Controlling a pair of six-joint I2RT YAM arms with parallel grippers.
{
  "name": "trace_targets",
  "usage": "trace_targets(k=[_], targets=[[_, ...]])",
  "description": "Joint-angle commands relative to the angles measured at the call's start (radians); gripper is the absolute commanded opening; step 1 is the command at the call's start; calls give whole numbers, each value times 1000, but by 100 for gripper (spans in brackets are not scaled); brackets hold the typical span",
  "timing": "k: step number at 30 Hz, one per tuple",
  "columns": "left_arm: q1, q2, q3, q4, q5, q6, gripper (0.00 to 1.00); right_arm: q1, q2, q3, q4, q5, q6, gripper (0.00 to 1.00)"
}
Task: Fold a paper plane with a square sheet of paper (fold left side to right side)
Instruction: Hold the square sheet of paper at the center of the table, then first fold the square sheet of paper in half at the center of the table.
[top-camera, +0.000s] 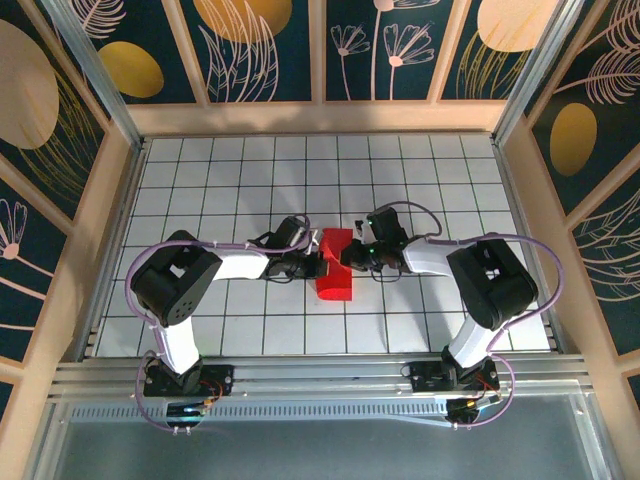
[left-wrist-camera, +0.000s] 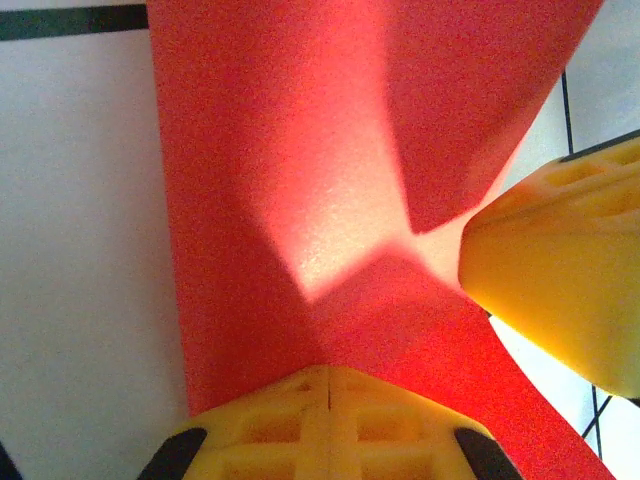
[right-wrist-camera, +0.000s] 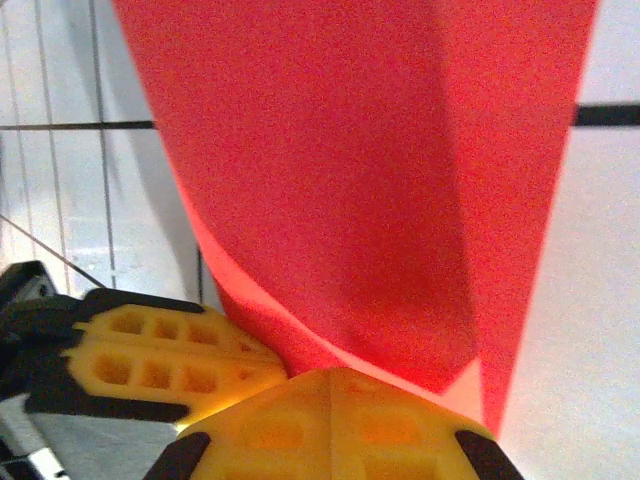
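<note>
Left hand and right hand each pinch the paper; best to carry the left edge squarely over before creasing.

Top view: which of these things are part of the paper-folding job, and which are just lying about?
Part of the job: red sheet of paper, partly folded; left pincer and right pincer, both pinching it.
Just there: white tiled table; flower-patterned walls.

A white tiled table carries the creased red paper.
</note>
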Motion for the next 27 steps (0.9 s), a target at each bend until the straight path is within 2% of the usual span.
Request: trace_targets(k=[1,10,27], targets=[[-6,34,7,-66,-43,16,0,29,25,51,48,-21,6,0],[-7,36,6,-71,-44,15,0,53,144,120,89,-28,20,0],[-16,-26,-117,-26,20,-58,0,24,257,106,-25,38,-21,0]])
